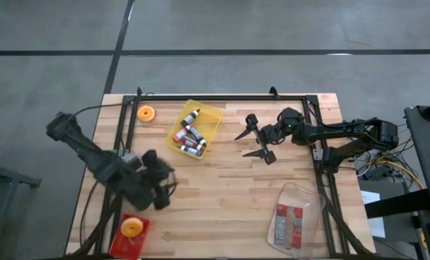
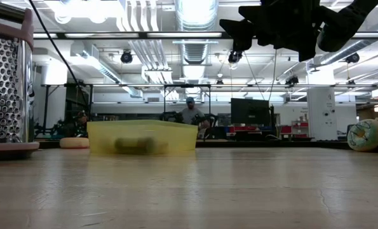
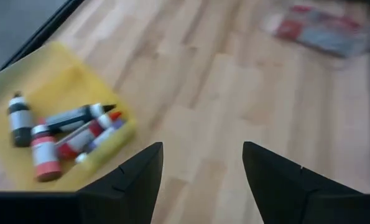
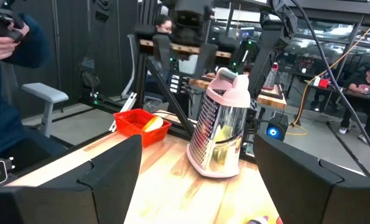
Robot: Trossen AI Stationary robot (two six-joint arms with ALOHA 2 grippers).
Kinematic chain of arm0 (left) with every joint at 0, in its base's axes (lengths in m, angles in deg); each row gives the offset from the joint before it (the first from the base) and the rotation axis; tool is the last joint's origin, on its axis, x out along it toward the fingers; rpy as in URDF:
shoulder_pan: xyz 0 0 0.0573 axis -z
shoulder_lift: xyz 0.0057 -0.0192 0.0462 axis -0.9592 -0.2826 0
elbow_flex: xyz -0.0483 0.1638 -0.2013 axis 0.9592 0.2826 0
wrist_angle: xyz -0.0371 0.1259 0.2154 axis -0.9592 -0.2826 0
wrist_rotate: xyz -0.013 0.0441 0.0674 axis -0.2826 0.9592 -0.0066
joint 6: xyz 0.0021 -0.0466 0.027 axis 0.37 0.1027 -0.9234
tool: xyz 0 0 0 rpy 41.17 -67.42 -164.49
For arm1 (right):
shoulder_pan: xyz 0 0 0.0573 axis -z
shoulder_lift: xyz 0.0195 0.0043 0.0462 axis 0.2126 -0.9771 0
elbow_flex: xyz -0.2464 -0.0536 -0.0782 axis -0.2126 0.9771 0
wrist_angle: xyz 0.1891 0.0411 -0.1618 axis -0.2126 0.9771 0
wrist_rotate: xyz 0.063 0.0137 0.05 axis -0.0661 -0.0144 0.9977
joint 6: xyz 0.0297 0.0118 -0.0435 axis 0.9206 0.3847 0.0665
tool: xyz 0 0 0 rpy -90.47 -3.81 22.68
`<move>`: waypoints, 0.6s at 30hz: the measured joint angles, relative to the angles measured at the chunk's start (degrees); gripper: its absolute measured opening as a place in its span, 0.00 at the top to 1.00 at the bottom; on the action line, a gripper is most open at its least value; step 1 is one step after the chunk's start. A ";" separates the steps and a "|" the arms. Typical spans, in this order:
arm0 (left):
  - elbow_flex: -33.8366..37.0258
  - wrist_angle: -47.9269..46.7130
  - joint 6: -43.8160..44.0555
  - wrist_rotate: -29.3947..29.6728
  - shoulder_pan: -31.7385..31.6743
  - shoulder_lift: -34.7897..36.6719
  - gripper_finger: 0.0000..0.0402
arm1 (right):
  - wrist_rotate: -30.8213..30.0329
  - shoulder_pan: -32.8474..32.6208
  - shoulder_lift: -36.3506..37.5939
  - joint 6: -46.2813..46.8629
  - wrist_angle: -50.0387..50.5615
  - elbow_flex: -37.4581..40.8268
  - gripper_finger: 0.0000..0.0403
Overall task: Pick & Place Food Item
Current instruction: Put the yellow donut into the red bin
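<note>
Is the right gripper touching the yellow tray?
Apart. The high view shows bare wood between the right gripper and the yellow tray; its jaws stand open, empty.

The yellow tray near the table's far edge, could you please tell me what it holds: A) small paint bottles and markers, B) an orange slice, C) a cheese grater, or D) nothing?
A: the high view shows the yellow tray holding several small bottles and markers, and the left wrist view shows them lying in it too.
</note>
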 joint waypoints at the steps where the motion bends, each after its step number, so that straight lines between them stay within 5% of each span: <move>1: 0.00 -0.62 -0.82 -0.78 -1.77 0.02 0.44 | 0.00 0.01 0.00 0.00 0.00 0.00 0.24; 6: 0.02 -2.81 -1.48 -2.00 -11.93 0.33 0.44 | 0.00 0.01 0.00 0.00 0.00 0.00 0.23; 10: 0.02 -5.83 2.36 -9.84 -24.55 0.22 0.44 | 0.00 0.00 0.00 0.00 0.00 0.00 0.24; 18: 1.84 -7.62 -8.93 -21.85 -46.59 -0.01 0.44 | 0.00 0.01 0.00 0.00 0.00 0.00 0.25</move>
